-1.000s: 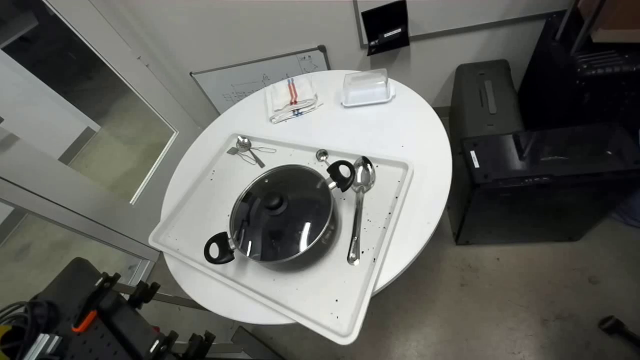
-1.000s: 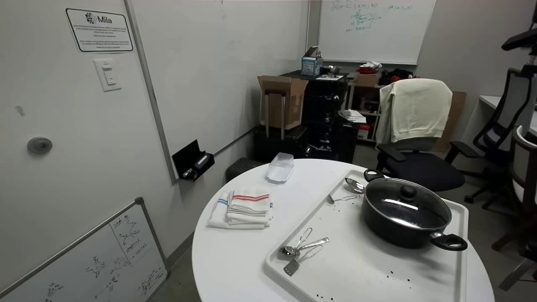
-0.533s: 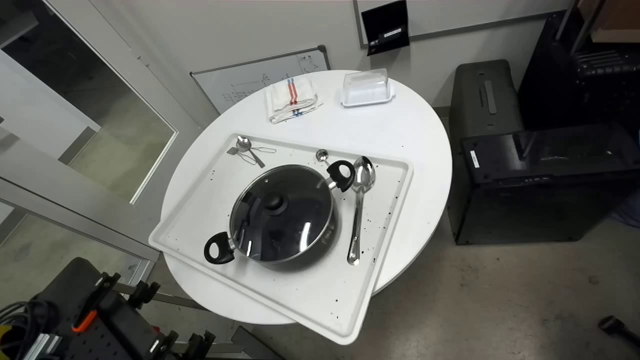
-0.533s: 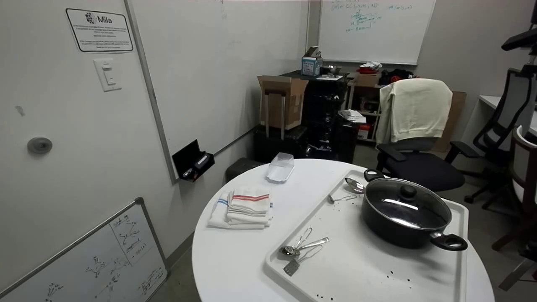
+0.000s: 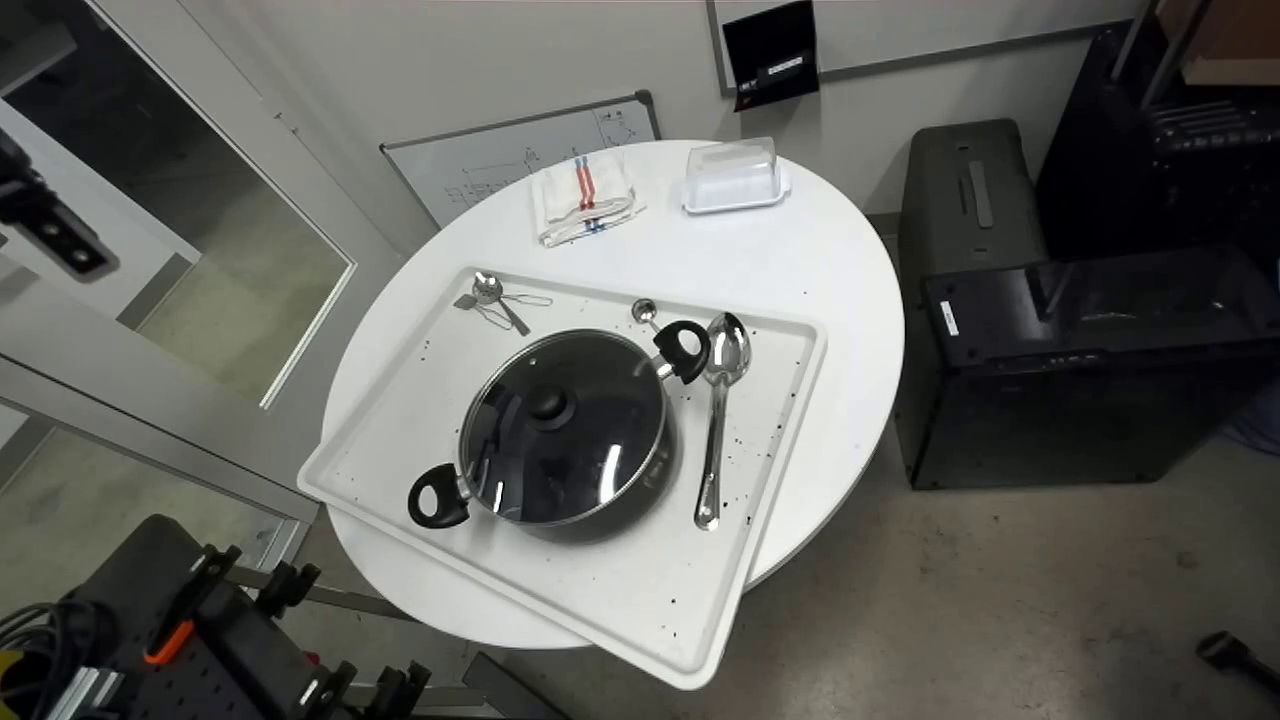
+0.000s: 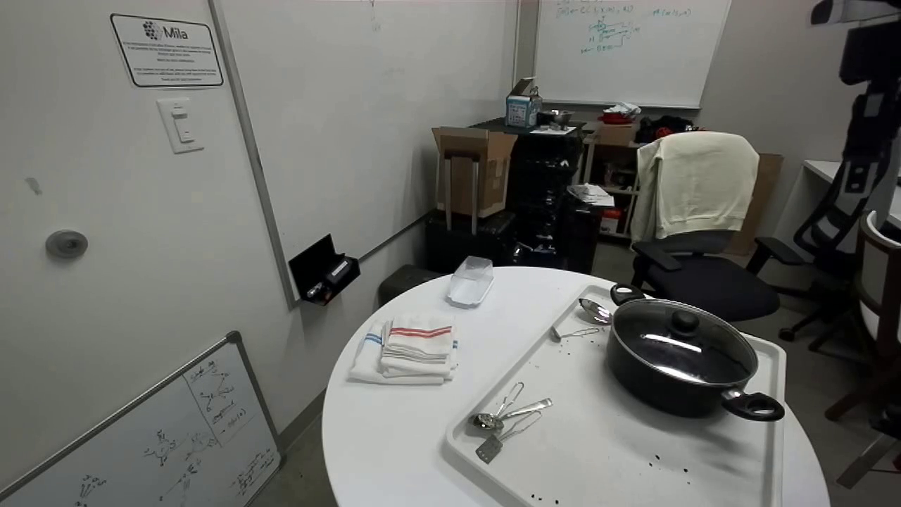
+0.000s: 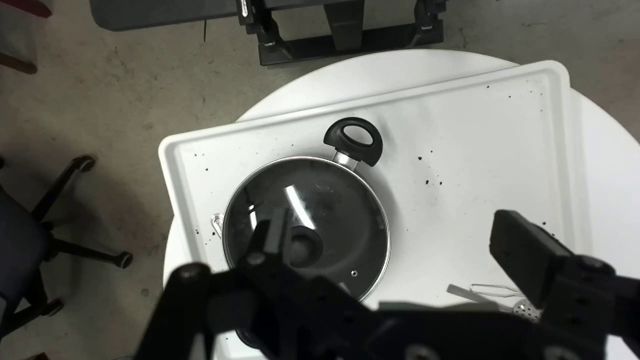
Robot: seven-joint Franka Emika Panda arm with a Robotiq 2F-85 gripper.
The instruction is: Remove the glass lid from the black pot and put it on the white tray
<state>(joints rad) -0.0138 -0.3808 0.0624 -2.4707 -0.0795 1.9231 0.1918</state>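
The glass lid sits on the black pot, its dark knob up. Lid and pot show likewise in an exterior view. The pot stands on the white tray, which also shows in an exterior view. In the wrist view my gripper is open and empty, above and apart from the lid. One blurred finger overlaps the view of the knob; the other is over the bare tray. Part of the gripper shows at an exterior view's left edge, away from the table.
A large metal spoon lies beside the pot. Small utensils lie in a tray corner. Folded towels and a clear-lidded butter dish stand on the round white table. The tray overhangs the table edge.
My gripper and arm have come into view at the left edge of an exterior view and the right edge of an exterior view. The pot, lid and tray have not moved.
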